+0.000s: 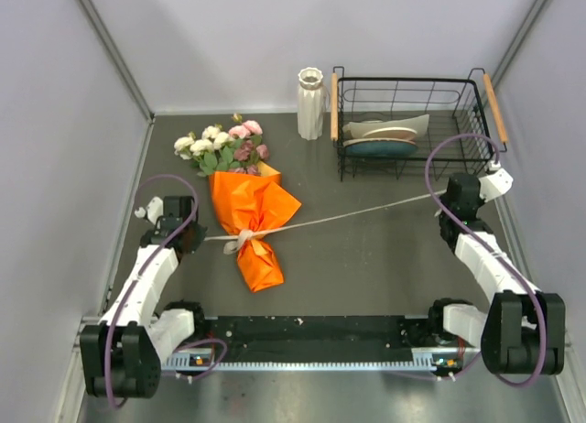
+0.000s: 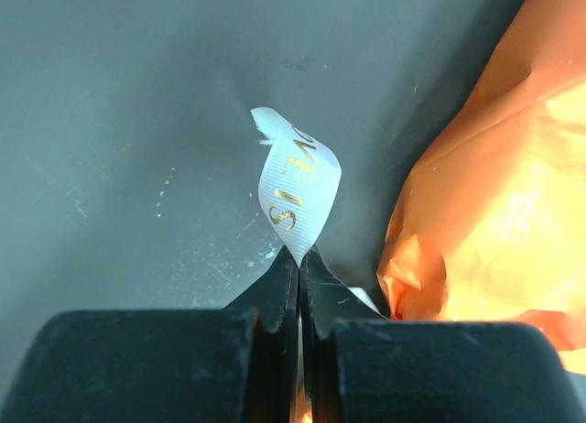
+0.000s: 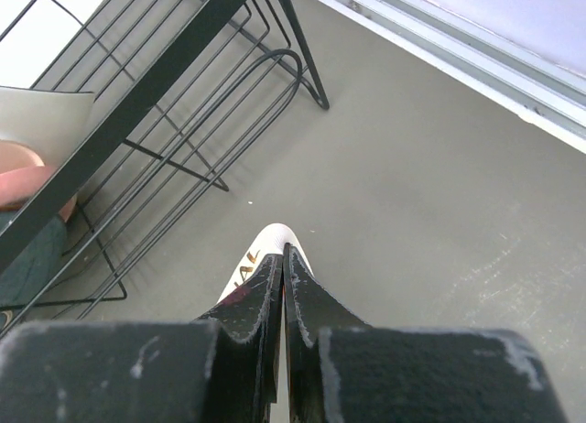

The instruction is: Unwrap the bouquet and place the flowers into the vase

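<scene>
The bouquet lies on the table left of centre, orange paper around white, pink and mauve flowers with green leaves. A cream ribbon is knotted at its narrow waist and stretches taut to both sides. My left gripper is shut on one ribbon end, beside the orange paper. My right gripper is shut on the other ribbon end, near the basket. The white ribbed vase stands upright at the back.
A black wire basket with wooden handles holds plates at the back right; its wire feet are close to my right gripper. Grey walls enclose the table on three sides.
</scene>
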Robot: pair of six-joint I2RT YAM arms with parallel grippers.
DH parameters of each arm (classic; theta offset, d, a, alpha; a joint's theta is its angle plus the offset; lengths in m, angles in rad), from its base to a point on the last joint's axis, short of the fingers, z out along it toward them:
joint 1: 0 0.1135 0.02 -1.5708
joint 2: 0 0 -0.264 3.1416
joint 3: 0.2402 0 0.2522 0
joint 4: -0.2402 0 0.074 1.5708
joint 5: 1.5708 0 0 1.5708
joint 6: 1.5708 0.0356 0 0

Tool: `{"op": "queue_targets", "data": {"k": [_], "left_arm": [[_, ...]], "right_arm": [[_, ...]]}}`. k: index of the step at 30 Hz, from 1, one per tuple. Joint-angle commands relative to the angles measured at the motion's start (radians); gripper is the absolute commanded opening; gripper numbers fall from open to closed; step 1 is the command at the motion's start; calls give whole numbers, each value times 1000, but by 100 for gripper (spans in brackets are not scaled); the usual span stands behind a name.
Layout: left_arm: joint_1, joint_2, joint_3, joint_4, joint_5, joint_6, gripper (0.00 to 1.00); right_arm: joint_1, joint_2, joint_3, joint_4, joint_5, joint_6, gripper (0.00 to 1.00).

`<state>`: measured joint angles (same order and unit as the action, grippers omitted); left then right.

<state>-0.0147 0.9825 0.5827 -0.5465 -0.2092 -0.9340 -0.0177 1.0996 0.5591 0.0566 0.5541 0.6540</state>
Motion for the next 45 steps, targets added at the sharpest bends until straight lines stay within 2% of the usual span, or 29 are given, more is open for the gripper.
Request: {"op": "queue_targets", "data": {"k": [1, 5, 13, 19, 23, 27, 31, 36, 40, 44, 45], "left_arm": [[7, -43, 88, -92, -130, 3, 0], [7, -116, 153, -157, -218, 8, 0], [7, -283, 310, -332, -536, 43, 0], [7, -353, 448, -377, -639, 112, 0], [7, -381, 538, -356, -778, 208, 0], [7, -424, 588, -270, -795, 346, 0], [9, -432, 638, -273, -857, 388, 0], [7, -427, 642, -270, -783, 376, 0], [9, -389, 582, -207, -587, 431, 0], [7, -343, 530, -259, -523, 379, 0], [7, -334, 516, -262, -510, 380, 5]], "right_arm": [[-14, 22, 59, 66, -5, -31, 0], [-30, 40, 65, 71, -19, -36, 0], [-57, 49, 78, 68, -40, -31, 0], [-80, 45, 82, 66, -59, -30, 0], [-91, 39, 82, 68, -77, -28, 0], [-91, 36, 81, 72, -86, -36, 0], [-91, 29, 79, 75, -86, -42, 0], [-91, 5, 76, 77, -124, -54, 0], [-85, -23, 73, 78, -198, -56, 0], [-22, -33, 87, 55, -249, -73, 0], [-1, -38, 84, 54, -264, -82, 0]]}}
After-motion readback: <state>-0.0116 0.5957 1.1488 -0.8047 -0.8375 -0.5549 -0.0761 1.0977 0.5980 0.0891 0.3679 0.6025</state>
